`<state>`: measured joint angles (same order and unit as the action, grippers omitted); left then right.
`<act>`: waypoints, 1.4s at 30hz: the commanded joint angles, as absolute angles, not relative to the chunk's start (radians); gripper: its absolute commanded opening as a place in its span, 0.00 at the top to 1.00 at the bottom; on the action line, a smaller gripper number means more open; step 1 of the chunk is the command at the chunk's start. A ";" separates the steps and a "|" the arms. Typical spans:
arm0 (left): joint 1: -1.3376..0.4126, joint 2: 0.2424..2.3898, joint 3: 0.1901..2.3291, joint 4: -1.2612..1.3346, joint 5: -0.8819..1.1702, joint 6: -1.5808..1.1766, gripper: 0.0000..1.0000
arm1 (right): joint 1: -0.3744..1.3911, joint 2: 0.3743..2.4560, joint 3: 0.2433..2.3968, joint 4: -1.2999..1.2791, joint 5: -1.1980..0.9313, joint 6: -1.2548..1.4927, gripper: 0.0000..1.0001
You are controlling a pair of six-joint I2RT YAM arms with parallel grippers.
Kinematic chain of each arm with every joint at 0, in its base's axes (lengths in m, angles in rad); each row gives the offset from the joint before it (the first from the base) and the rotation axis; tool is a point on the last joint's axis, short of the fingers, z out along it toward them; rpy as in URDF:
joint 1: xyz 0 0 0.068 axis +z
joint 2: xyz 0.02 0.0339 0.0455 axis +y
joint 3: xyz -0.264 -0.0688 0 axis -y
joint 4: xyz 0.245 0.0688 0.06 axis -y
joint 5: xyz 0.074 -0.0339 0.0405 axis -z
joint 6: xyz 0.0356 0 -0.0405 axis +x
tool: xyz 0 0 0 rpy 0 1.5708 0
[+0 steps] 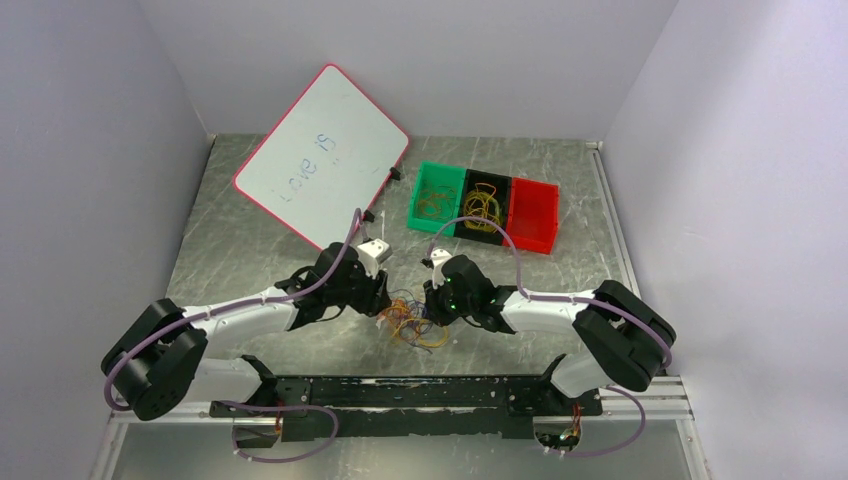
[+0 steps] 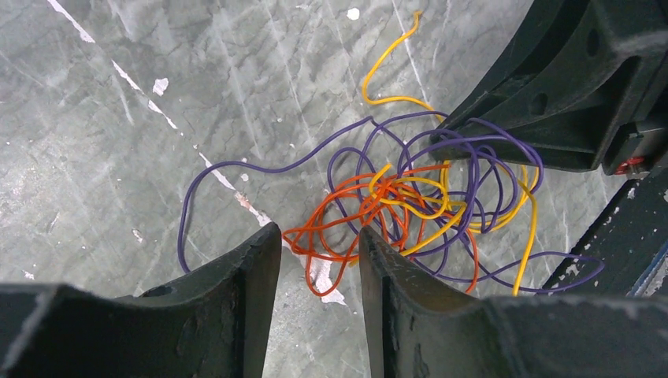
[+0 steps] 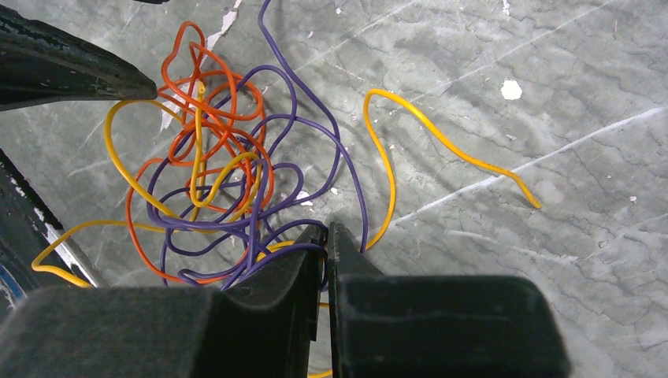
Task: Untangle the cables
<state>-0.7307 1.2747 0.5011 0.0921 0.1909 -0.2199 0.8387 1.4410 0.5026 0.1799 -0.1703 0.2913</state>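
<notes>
Left gripper sits right at the near-left edge of the cables, jaws standing apart and not holding anything. A couple of the orange loops lie on the table in the gap between its fingers, not pinched as far as I can see.

Right gripper is on the opposite, right side of the tangle, clenched nearly flat. A purple strand runs straight into its closed tips, so it looks like it's gripping that one.

The tangle itself is a messy knot of orange, yellow and purple lying on the table between the two grippers. One yellow cable trails out of it across the bare surface.

Beyond the tangle, on the far right, are a green bin, a black bin and a red bin in a row. The first two have wire loops in them. Far left of the tangle, a whiteboard leans against the back wall.
</notes>
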 commanded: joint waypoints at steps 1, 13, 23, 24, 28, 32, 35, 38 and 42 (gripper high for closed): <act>-0.726 1.266 0.502 0.145 0.233 -0.204 0.53 | 0.832 1.457 0.500 0.184 -0.183 0.295 0.90; -0.727 1.350 0.527 0.153 0.189 -0.196 0.56 | 0.832 1.465 0.511 0.183 -0.194 0.293 0.90; -0.727 1.341 0.534 0.167 0.169 -0.205 0.85 | 0.832 1.462 0.508 0.182 -0.193 0.295 0.90; -0.727 1.335 0.535 0.164 0.164 -0.207 0.89 | 0.832 1.461 0.507 0.180 -0.192 0.293 0.90; -0.726 1.298 0.546 0.128 0.142 -0.209 0.93 | 0.832 1.452 0.506 0.175 -0.177 0.293 0.90; -0.726 1.238 0.562 0.075 0.068 -0.220 0.93 | 0.832 1.445 0.506 0.170 -0.159 0.295 0.90; -0.725 1.176 0.572 0.036 0.014 -0.229 0.93 | 0.832 1.445 0.508 0.166 -0.152 0.293 0.90; -0.724 1.117 0.579 -0.008 -0.048 -0.244 0.93 | 0.832 1.444 0.505 0.164 -0.149 0.292 0.90; -0.724 1.037 0.598 -0.073 -0.138 -0.262 0.93 | 0.833 1.441 0.505 0.160 -0.146 0.290 0.90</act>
